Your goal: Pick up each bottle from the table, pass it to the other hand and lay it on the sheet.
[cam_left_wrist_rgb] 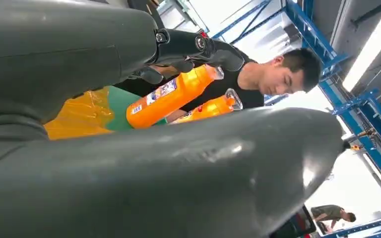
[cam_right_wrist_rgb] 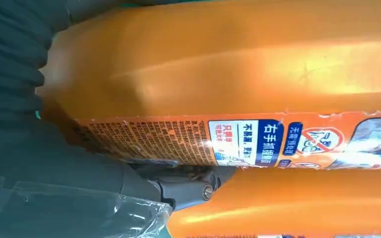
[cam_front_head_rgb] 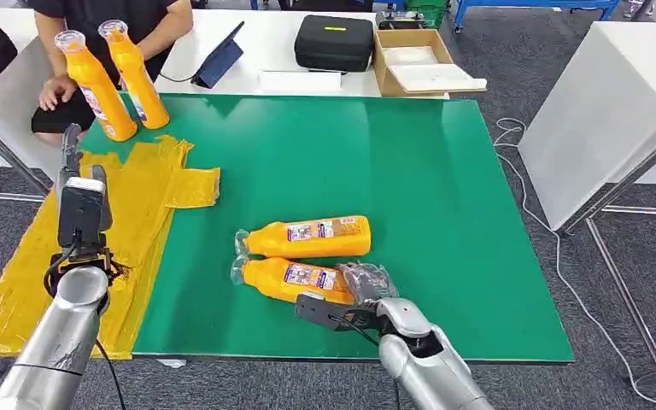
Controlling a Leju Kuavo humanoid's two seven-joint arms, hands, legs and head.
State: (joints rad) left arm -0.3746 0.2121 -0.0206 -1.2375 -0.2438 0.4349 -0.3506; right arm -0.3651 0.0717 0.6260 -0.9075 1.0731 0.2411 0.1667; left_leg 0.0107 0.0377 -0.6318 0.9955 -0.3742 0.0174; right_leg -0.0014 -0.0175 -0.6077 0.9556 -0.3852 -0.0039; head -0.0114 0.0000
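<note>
Two orange bottles lie side by side on the green mat [cam_front_head_rgb: 410, 171]. My right hand [cam_front_head_rgb: 354, 295] grips the base end of the nearer bottle [cam_front_head_rgb: 295, 280], which rests on the mat. In the right wrist view this bottle [cam_right_wrist_rgb: 228, 74] presses against the palm, and a finger [cam_right_wrist_rgb: 188, 186] sits between it and the farther bottle [cam_right_wrist_rgb: 302, 203]. The farther bottle [cam_front_head_rgb: 307, 237] lies free. My left hand [cam_front_head_rgb: 81, 205] is raised over the yellow sheet [cam_front_head_rgb: 141, 196], holding nothing, fingers [cam_left_wrist_rgb: 198, 47] apart. Two more bottles [cam_front_head_rgb: 94, 85] [cam_front_head_rgb: 137, 73] stand upright at the back left.
A person [cam_front_head_rgb: 111, 17] sits behind the back-left corner, a hand near the upright bottles. A tablet [cam_front_head_rgb: 222, 58], a black case [cam_front_head_rgb: 335, 41] and a cardboard box [cam_front_head_rgb: 418, 64] lie on the white table behind. Another white table [cam_front_head_rgb: 615, 94] stands to the right.
</note>
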